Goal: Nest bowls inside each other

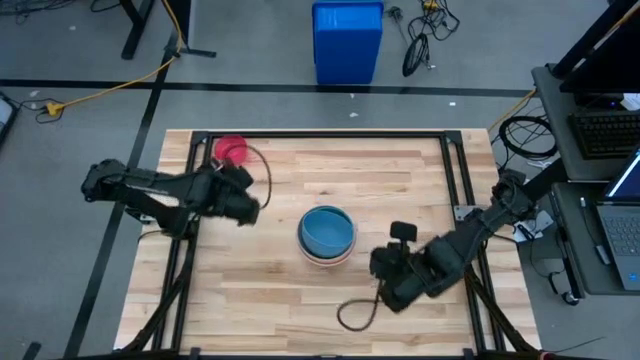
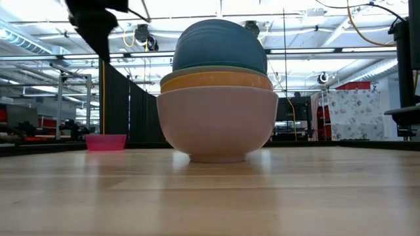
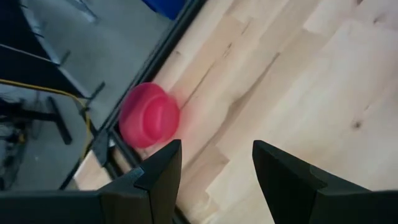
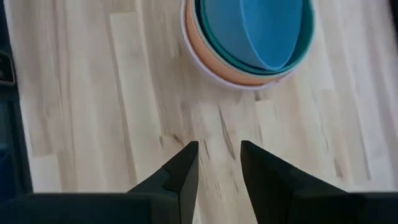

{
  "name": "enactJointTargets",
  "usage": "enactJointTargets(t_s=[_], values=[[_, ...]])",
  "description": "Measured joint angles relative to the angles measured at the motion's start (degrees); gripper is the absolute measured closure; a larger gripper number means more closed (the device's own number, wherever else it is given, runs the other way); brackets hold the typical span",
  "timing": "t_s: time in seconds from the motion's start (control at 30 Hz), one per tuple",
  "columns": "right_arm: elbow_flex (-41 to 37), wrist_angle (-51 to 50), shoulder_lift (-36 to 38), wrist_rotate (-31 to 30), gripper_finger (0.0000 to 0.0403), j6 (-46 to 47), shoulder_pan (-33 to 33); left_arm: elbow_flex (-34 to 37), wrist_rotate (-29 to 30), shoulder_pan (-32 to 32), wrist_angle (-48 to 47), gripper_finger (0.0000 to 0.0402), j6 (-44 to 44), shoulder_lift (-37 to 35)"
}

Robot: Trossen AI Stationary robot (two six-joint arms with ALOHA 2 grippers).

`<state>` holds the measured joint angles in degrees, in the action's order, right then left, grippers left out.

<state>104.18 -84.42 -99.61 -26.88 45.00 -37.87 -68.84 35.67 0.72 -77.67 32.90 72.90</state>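
A stack of nested bowls [image 1: 327, 236] stands on its white outer bowl [image 2: 216, 124] at the table's middle. Inside it are an orange bowl [image 2: 216, 81], a teal bowl [image 4: 214, 37] and, on top, a blue bowl [image 4: 267, 28] that lies tilted and stands high out of the stack. A small magenta bowl [image 1: 231, 151] rests alone by the far left corner. My left gripper [image 3: 217, 155] hangs open above the table, on the near side of the magenta bowl [image 3: 149, 116]. My right gripper [image 4: 219, 152] hangs open and empty at the stack's near right.
A tall blue bin [image 1: 347, 40] stands on the floor beyond the far edge. A black frame [image 1: 320, 135] runs along the table's sides. A dark cable loop [image 1: 355, 312] hangs from my right gripper. Bare wood lies between the stack and the magenta bowl.
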Motion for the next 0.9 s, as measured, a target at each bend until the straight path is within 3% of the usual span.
enactJointTargets(t_s=[0.13, 0.27, 0.63, 0.9], values=[[-2.47, 0.19, 0.00, -3.07, 0.0298, 2.71, -1.94, -0.02, -3.95, -8.29, 6.10, 0.0215, -10.47, 0.01], [-5.43, 0.28, -0.02, -3.45, 0.0298, 4.46, -2.80, -0.04, -5.20, -15.59, 6.32, 0.0215, -17.52, 0.01], [-10.15, 1.75, -0.02, -3.53, 0.0298, 5.37, -2.18, 1.61, -25.20, -35.56, 10.72, 0.0215, -27.86, 1.79], [-11.01, 1.90, -0.02, -3.38, 0.0298, 6.68, -2.50, 2.69, -29.96, -47.49, 11.83, 0.0215, -31.04, 10.31]])
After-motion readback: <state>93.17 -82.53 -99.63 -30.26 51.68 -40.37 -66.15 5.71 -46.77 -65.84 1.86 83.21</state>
